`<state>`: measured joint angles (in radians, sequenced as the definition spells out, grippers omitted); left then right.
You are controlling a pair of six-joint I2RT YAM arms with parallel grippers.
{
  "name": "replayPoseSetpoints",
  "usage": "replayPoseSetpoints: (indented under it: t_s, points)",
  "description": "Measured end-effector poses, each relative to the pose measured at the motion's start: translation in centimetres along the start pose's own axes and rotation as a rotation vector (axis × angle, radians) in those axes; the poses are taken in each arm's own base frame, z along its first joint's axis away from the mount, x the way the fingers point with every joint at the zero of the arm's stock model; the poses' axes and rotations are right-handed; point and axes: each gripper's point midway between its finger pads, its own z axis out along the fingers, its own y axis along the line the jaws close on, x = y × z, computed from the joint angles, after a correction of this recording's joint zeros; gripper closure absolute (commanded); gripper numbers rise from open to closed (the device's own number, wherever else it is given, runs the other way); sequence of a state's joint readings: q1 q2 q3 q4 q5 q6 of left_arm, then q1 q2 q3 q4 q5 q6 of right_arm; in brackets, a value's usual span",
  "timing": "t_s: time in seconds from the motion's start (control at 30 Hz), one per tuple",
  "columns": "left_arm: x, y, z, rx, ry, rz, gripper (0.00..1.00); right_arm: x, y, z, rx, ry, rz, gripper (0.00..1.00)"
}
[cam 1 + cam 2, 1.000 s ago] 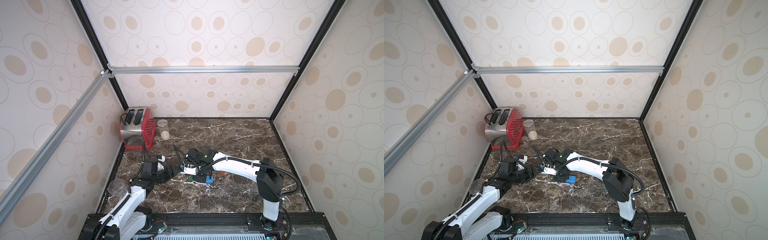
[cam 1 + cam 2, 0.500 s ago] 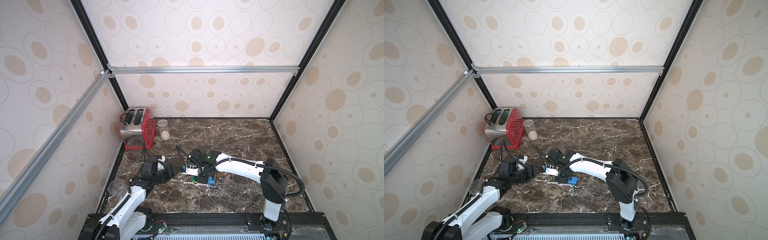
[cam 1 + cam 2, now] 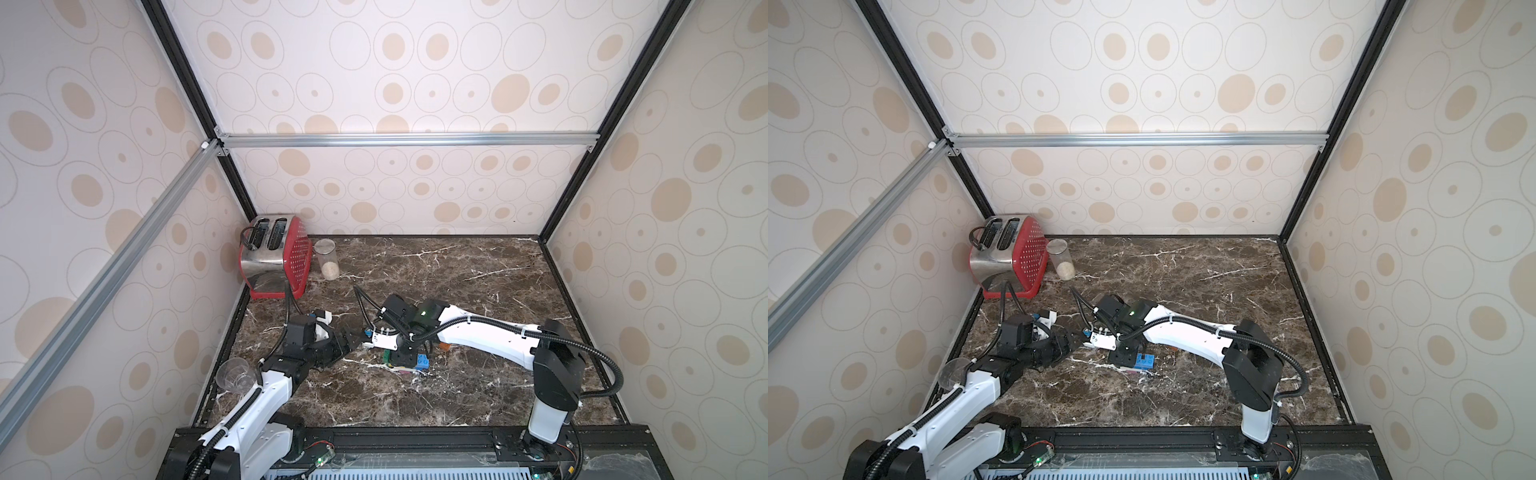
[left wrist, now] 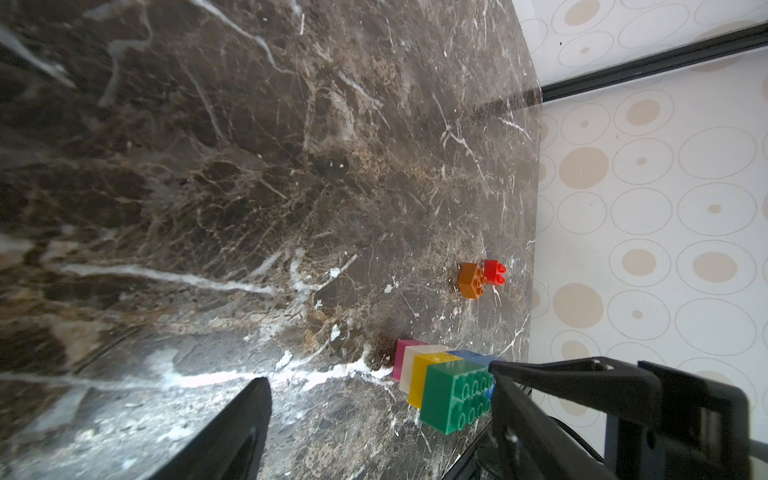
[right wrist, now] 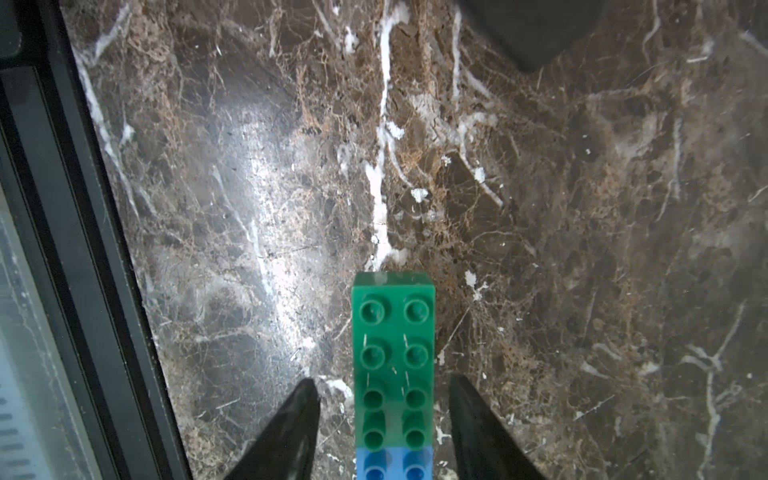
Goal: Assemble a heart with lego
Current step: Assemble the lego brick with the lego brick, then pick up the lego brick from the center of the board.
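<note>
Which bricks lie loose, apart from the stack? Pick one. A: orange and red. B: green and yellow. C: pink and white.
A: the orange brick and the red brick sit side by side on the table, clear of the stack holding pink, white, yellow, green and blue.

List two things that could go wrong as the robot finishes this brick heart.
1. The right pincer is open close around the green brick; lifting away crooked may topple the stack, which rests on a pink brick.
2. The orange brick and red brick sit loose side by side; grabbing one may knock the other.
</note>
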<state>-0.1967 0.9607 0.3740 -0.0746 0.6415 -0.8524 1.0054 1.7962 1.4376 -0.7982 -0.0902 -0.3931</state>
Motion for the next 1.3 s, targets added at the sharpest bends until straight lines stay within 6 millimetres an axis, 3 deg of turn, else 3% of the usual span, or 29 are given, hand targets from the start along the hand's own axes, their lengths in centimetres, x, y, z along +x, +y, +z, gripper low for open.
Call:
replayPoseSetpoints:
  t_s: [0.1, 0.23, 0.47, 0.67, 0.93, 1.1, 1.3]
  points:
    - [0.3, -0.2, 0.4, 0.009, 0.016, 0.010, 0.18, 0.3, -0.8, -1.1, 0.019, -0.025, 0.046, 0.43]
    - [1.7, -0.5, 1.4, 0.005, 0.075, 0.028, 0.19, 2.1, -3.5, -3.3, 0.091, -0.052, 0.158, 0.42]
    - [2.1, 0.0, 2.4, -0.012, 0.112, 0.022, 0.19, 9.5, -8.8, -5.3, 0.216, 0.000, 0.491, 0.39]
    - [1.5, -0.3, 2.9, -0.018, 0.104, 0.026, 0.20, 16.6, -11.4, -4.5, 0.343, 0.129, 0.853, 0.38]
    - [1.4, -0.1, 3.1, -0.030, 0.104, 0.028, 0.20, 22.5, -11.8, -2.3, 0.470, 0.269, 1.156, 0.38]
    - [1.4, 0.0, 3.1, -0.033, 0.101, 0.031, 0.19, 25.1, -11.5, -1.1, 0.471, 0.277, 1.300, 0.39]
    - [1.3, 0.1, 3.2, -0.039, 0.096, 0.038, 0.19, 25.0, -12.1, 0.2, 0.439, 0.191, 1.403, 0.39]
